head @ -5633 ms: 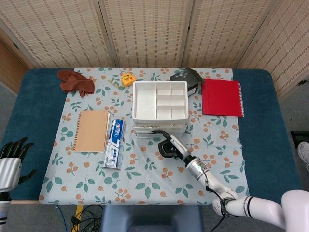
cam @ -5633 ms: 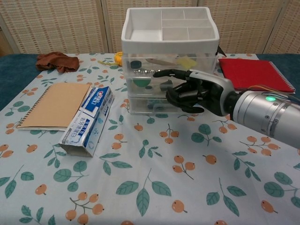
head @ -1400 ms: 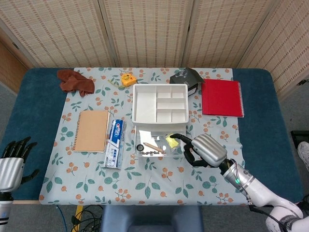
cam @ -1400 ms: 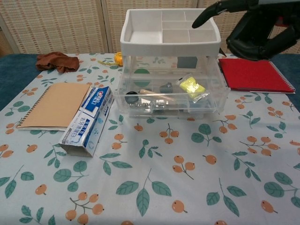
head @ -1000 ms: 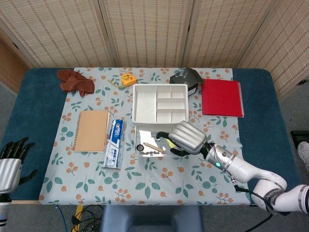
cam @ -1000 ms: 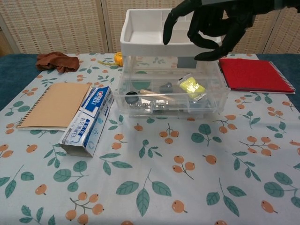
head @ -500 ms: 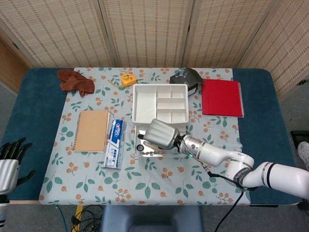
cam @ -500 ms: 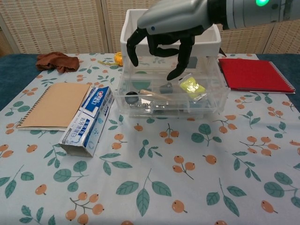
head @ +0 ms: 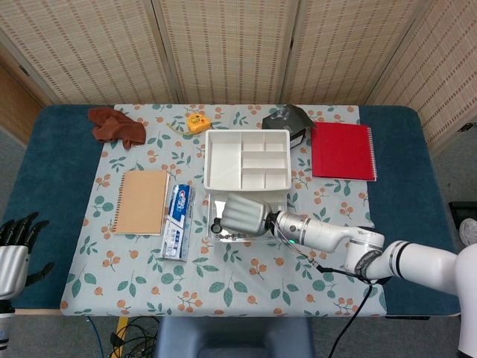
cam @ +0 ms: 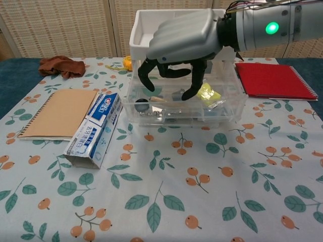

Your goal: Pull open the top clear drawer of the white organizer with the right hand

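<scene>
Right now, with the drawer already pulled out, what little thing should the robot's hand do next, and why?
Probably lift the right hand straight up and clear. The top clear drawer of the white organizer already sticks out toward the front, so the pull looks done, and the spread fingers hang down into it above the small items, holding nothing.

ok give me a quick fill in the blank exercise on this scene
1. The top clear plastic drawer of the white plastic organizer is pulled ____.
2. The right robot hand reaches down into the ____.
3. The red spiral notebook lies to the ____ of the organizer in the chest view.
4. The blue and white toothpaste box lies beside the ____ notebook.

Missing words: open; drawer; right; tan
</scene>
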### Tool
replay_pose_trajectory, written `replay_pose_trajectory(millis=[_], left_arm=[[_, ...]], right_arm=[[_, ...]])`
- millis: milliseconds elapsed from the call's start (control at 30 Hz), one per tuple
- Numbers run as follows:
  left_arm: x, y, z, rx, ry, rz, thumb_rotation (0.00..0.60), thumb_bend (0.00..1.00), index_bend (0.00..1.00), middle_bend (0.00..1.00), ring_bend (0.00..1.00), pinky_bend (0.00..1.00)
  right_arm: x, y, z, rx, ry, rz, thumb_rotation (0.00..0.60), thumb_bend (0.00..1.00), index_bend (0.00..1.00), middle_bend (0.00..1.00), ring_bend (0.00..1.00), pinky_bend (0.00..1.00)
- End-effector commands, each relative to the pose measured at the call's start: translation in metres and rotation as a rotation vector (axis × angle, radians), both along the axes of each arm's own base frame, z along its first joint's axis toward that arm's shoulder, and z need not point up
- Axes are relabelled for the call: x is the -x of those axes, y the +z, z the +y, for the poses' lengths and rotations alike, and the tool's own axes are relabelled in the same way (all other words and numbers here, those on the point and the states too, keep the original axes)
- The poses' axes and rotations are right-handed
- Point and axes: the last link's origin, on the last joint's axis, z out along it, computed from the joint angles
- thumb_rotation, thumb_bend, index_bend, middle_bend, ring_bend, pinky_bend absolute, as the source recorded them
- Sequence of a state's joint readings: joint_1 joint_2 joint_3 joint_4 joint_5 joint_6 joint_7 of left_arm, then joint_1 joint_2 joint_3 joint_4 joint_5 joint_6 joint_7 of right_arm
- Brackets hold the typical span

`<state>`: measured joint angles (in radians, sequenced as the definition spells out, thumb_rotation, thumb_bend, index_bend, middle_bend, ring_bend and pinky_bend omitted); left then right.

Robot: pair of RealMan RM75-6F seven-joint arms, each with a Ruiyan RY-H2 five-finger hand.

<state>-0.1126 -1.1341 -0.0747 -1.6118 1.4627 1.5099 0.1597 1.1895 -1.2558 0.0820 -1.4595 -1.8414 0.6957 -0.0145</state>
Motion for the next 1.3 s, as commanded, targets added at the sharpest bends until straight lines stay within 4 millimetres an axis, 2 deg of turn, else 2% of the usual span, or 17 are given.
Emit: replay_pose_trajectory(millis=[33, 300, 700, 1300], left_arm=[[-0.001, 0.0, 0.0, -0.002, 0.001, -0.001, 0.6, 0.15, 0.19, 0.12, 0.13, 0.11], [-0.002, 0.0, 0.0, -0.004, 0.002, -0.004, 0.6, 0.15, 0.2, 0.12, 0.13, 0.11], [-0.002, 0.002, 0.0, -0.013, 0.008, -0.003, 0.6, 0.15, 0.19, 0.12, 0.13, 0.11], [0.0, 0.002, 0.0, -0.014, 0.013, -0.003, 0.6, 0.15, 0.19, 0.12, 0.13, 0.11]], right_arm=[[0.003, -0.002, -0.001, -0.003, 0.038, 0.014, 0.6, 0.24, 0.38, 0.84, 0.95, 1.0], [0.009, -0.002, -0.002, -0.006, 0.095, 0.048, 0.6, 0.26, 0.38, 0.84, 0.95, 1.0], [0.006, -0.01, -0.006, -0.005, 0.18, 0.091, 0.6, 0.27, 0.38, 0.83, 0.95, 1.0], [0.006, -0.018, -0.008, -0.017, 0.204, 0.112, 0.6, 0.27, 0.4, 0.83, 0.95, 1.0]])
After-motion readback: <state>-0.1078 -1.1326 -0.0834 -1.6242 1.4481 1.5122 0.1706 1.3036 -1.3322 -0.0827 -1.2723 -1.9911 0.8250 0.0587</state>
